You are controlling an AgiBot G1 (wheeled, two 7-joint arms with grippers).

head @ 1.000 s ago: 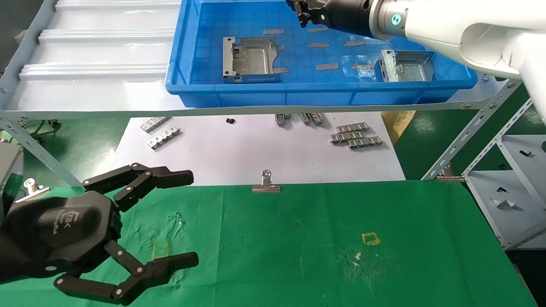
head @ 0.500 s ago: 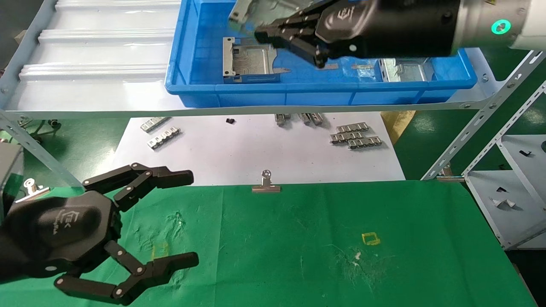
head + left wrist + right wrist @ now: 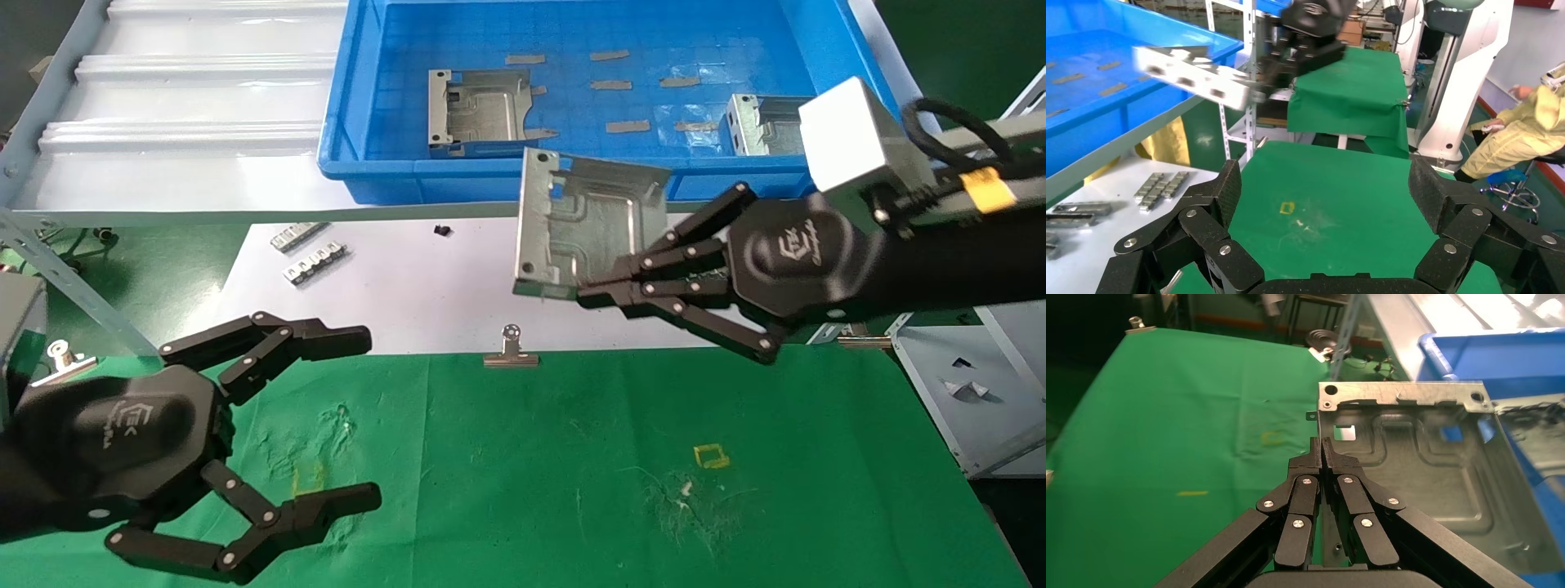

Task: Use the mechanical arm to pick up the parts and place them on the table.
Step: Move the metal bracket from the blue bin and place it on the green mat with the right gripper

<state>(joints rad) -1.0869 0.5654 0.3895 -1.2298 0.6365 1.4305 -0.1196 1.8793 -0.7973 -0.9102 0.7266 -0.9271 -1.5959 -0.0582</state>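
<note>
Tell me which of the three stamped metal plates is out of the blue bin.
The silver-grey stamped metal plate pinched in the right gripper, held above the white sheet; the other two plates lie inside the blue plastic bin.

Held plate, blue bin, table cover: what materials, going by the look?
Plate pinched by the right gripper: thin stamped sheet metal, dull silver-grey, with bent flanges, embossed channels and punched holes; alloy unclear. Blue bin: likely moulded plastic, glossy, with rounded rim. Table cover: green cloth, matte, scuffed whitish. Left gripper hangs open over it.
</note>
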